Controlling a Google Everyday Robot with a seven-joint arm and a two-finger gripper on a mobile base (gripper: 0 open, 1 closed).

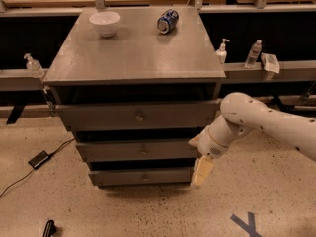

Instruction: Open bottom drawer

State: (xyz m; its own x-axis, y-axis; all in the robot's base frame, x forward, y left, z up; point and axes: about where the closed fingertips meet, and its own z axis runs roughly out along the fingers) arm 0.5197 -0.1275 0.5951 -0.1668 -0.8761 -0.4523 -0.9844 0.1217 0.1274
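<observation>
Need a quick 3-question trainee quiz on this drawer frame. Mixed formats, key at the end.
1. True or false: the bottom drawer is already pulled fully out.
2. The tool hangs by the bottom drawer's: A) left end B) right end C) centre knob.
3. Fill in: the blue can lies on its ____ on the cabinet top.
Key: 1 false; 2 B; 3 side.
</observation>
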